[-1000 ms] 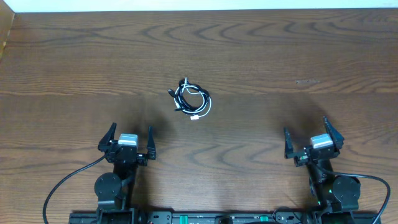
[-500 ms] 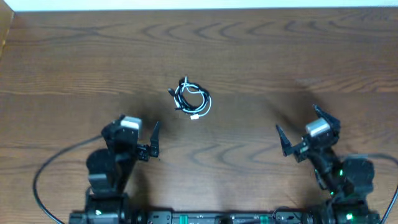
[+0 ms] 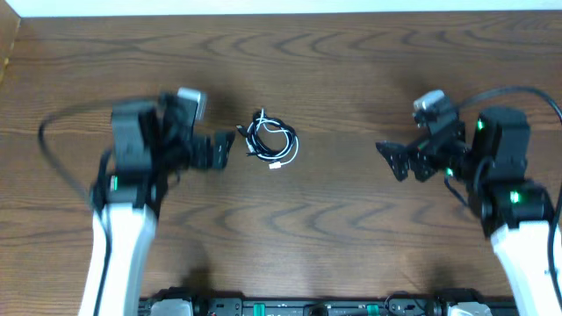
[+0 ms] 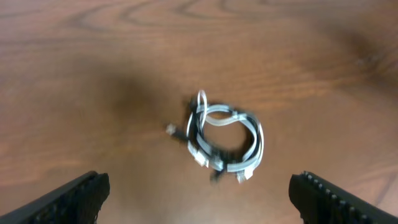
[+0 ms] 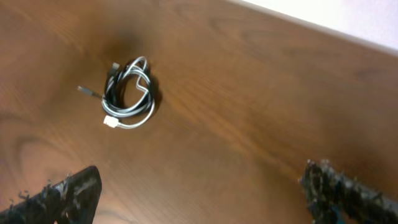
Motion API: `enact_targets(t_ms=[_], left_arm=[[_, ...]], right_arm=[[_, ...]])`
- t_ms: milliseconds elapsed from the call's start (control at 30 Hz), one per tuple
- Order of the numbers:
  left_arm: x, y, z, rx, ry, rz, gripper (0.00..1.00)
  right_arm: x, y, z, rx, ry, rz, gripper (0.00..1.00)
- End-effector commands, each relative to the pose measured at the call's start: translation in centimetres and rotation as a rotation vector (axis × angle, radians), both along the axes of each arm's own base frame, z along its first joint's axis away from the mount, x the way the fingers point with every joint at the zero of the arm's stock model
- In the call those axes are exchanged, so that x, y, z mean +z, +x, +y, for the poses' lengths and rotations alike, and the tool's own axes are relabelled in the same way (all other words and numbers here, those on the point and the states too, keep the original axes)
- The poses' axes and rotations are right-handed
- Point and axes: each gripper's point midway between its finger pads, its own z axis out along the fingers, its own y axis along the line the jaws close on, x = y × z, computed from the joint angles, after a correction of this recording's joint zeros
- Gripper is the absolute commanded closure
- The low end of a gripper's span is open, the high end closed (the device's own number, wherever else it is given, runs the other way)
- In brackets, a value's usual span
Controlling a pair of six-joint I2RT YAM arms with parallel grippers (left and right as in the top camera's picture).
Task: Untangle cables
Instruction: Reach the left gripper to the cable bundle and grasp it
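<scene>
Step in hand, as judged: approach. On the table (image 3: 351, 70), the left gripper (image 3: 225, 149) is near the cables (image 3: 271, 140) and the right gripper (image 3: 391, 160) well apart, both wide open and empty. The cables lie coiled together mid-table. The next move calls for a pinch on one strand each.

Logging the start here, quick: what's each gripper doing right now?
Left gripper: jaws open, holding nothing.
Right gripper: jaws open, holding nothing.

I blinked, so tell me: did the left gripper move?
Yes. The left gripper went up the table from the near edge and now hangs open just left of the tangled cables, which stayed put.
</scene>
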Motion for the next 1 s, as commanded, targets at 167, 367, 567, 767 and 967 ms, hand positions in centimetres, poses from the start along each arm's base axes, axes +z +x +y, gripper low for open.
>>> enact_targets(t_ms=[167, 367, 567, 767, 967], left_arm=[[-2.1, 7.1, -4.9, -0.299, 0.048, 0.312, 0.02], [-6.2, 8.5, -6.7, -0.421, 0.091, 0.388, 0.03], [-9.5, 8.8, -6.9, -0.426, 0.074, 0.462, 0.02], [-11.3, 9.7, -7.1, -0.429, 0.068, 0.464, 0.03], [-11.7, 10.2, -7.8, -0.438, 0.073, 0.442, 0.16]], right_arm=[[0.3, 2.9, 2.3, 0.065, 0.031, 0.116, 0.01], [0.1, 3.2, 2.2, 0.057, 0.028, 0.120, 0.01], [0.0, 2.8, 2.4, 0.003, 0.105, 0.203, 0.01], [-0.1, 2.8, 2.4, 0.002, 0.106, 0.204, 0.06], [-0.1, 2.8, 2.4, 0.002, 0.106, 0.203, 0.01]])
